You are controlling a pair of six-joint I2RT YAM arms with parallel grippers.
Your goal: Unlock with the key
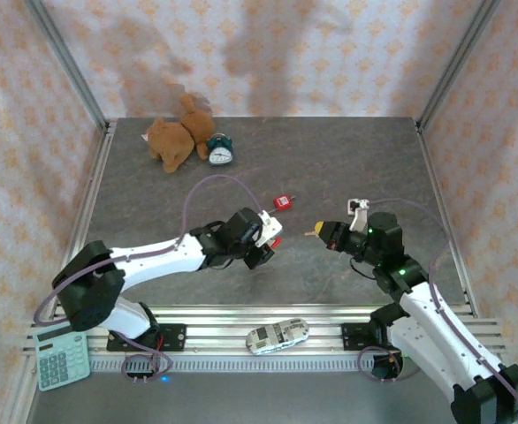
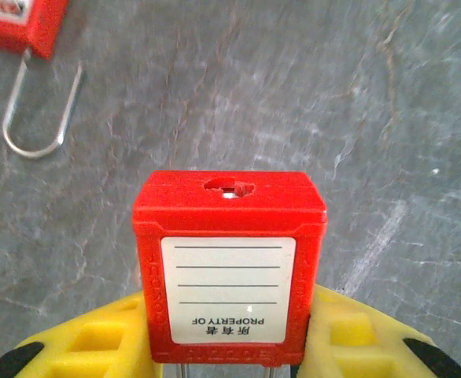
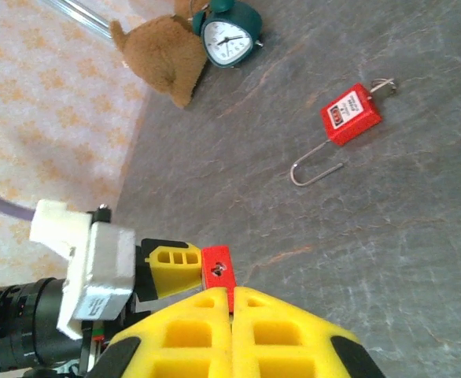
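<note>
My left gripper point(image 1: 266, 240) is tightening on a red padlock point(image 2: 229, 260). The lock sits squeezed between the yellow fingers point(image 2: 348, 331), white label up, with its keyhole point(image 2: 229, 187) facing away from the wrist. My right gripper point(image 1: 316, 233) hovers just right of that lock, and its yellow fingers point(image 3: 293, 331) are pressed together. In the right wrist view their tips point(image 3: 232, 293) almost touch the padlock point(image 3: 218, 269) just below the keyhole. A small key sticks out from between the right pads.
A second red padlock point(image 3: 350, 116) lies on the grey table point(image 1: 365, 159) with its shackle point(image 3: 317, 169) swung open. A brown plush toy point(image 1: 175, 137) and a teal alarm clock point(image 1: 220, 152) sit at the back left. A toy car point(image 1: 277, 335) and a calculator point(image 1: 62, 358) lie at the near edge.
</note>
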